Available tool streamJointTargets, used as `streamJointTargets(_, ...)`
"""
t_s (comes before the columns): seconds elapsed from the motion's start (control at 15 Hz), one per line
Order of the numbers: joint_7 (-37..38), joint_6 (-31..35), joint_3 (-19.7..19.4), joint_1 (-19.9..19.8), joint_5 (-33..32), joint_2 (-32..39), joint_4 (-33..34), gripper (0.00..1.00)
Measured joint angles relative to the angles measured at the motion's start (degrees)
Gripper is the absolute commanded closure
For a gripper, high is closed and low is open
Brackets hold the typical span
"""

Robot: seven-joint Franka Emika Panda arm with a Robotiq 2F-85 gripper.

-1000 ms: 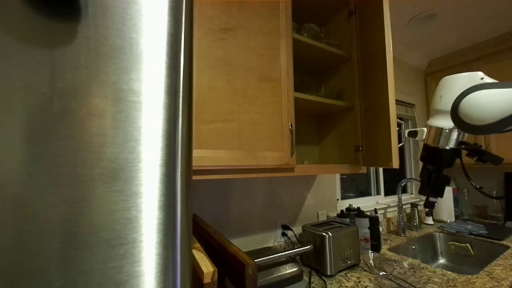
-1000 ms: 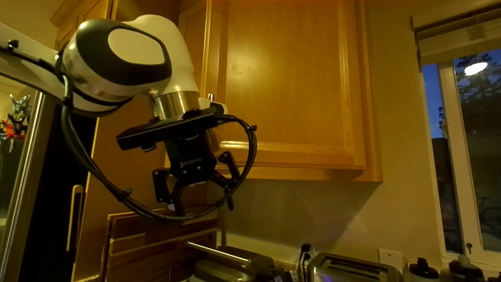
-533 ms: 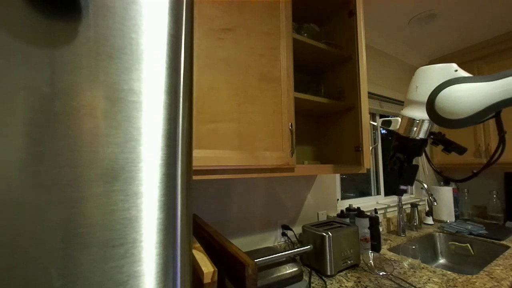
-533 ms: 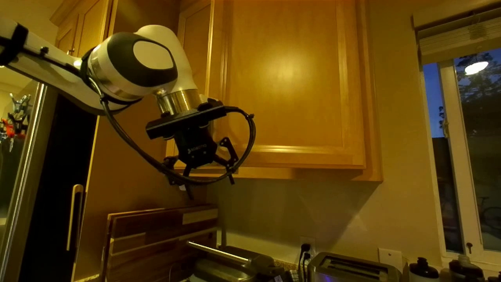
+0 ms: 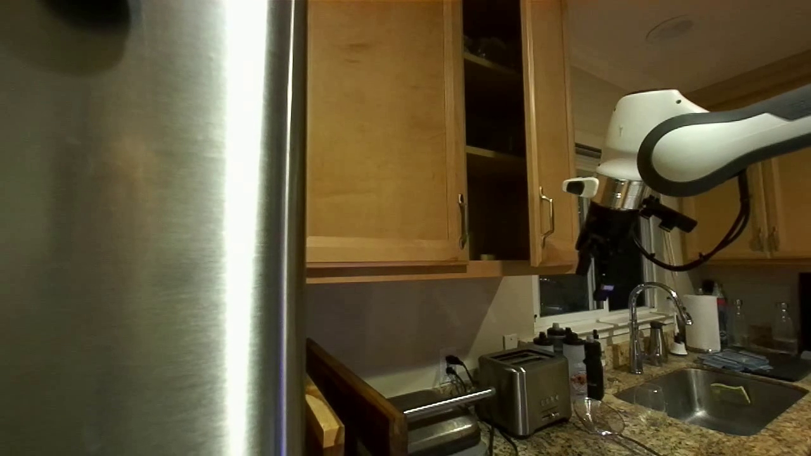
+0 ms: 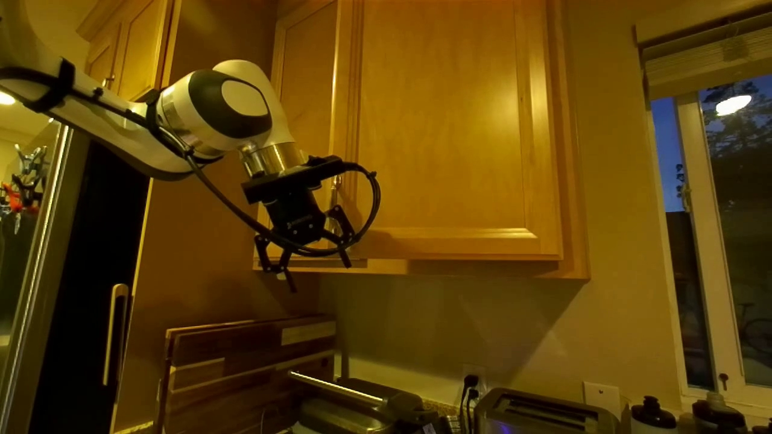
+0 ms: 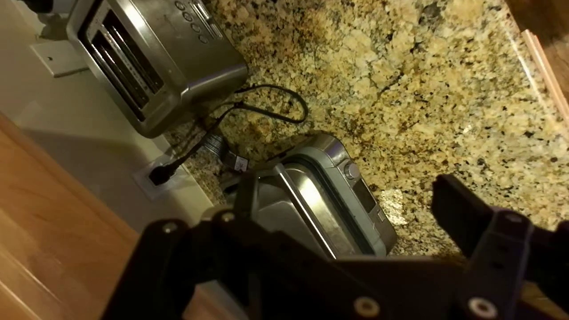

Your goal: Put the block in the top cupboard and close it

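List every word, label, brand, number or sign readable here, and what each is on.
None can be read.
Pale lettering above the fingers: too blurred.
White label beside the steel countertop appliance: too small.
Red print on a pale bottle: blurred.
Marks by the toaster buttons: too small.

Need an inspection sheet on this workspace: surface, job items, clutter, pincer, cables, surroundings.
Surface: speckled stone counter, with a bright glare patch in the wrist view.
Top cupboard: one door shut, its neighbour partly open.
Block: probably the small pale piece low inside the cupboard; too little shows to be sure.
Clutter: toaster, metal-handled appliance, bottles, cutting boards.
Pincer: jaws open; nothing seen between them.
Cables: arm cable loops across the pincer in an exterior view; black cord lies on the counter by the toaster.
Surroundings: fridge, sink, window.
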Motion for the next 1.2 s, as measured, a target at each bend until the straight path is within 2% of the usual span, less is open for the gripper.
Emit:
streamJointTargets(0.27, 1.4, 0.8, -0.3, -0.5, 4.5, -0.6, -0.9, 0.0)
streamJointTargets(0.53, 7.2, 8.3, -0.5, -1.1, 8.9, -1.5, -4.5, 0.0)
streamJointTargets(0.87, 15.7, 21.4, -0.5, -3.8, 9.0, -1.5, -7.5, 0.0)
streamJointTargets(1.2, 17.0, 23.1, -0.4, -4.8, 9.0, -1.5, -7.5, 0.0)
